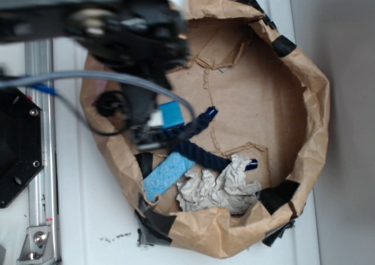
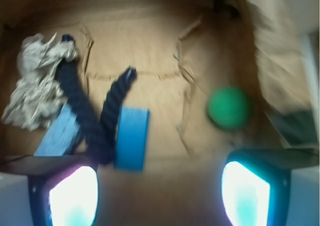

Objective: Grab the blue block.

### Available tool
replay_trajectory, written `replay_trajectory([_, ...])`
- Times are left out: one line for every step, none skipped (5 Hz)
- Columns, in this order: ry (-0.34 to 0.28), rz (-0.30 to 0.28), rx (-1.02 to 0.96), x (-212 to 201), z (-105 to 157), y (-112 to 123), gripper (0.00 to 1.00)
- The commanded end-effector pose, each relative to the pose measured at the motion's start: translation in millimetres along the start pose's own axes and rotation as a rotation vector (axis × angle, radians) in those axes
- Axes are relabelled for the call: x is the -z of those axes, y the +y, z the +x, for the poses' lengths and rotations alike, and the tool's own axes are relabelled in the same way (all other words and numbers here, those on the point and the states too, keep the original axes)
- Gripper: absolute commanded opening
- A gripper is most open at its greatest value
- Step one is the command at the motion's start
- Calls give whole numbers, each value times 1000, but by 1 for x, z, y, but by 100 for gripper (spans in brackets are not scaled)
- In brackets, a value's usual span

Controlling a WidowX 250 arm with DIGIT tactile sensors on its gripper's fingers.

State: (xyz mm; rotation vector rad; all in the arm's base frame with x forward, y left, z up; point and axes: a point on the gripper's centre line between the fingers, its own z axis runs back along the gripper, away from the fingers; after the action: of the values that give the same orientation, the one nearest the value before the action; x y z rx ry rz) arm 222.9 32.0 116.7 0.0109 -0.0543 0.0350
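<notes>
The arm reaches over the paper bin [image 1: 304, 89], fingers [image 2: 70, 196] spread empty, blue block [image 2: 132, 138] just beyond them.

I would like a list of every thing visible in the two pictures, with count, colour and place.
blue block: 1, medium blue, bin floor, beside the rope
rope: 1, dark navy, bent, centre-left of the floor
sponge slab: 1, pale blue, partly under the rope
crumpled paper: 1, grey-white, beside the rope's far end
ball: 1, green, right side in the wrist view
paper-lined bin: 1, brown, black tape on the rim
gripper: 1, open, above the floor, holding nothing
</notes>
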Motion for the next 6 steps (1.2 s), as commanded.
replay_trajectory([96, 37, 74, 42, -28, -29, 100])
replay_trajectory([113, 57, 69, 61, -37, -19, 100])
replay_trajectory([90, 4, 86, 74, -28, -10, 100])
replay_trajectory([81, -32, 68, 88, -22, -10, 100])
replay_trajectory([78, -17, 79, 91, -19, -22, 100])
replay_trajectory([64, 31, 103, 97, -13, -26, 100])
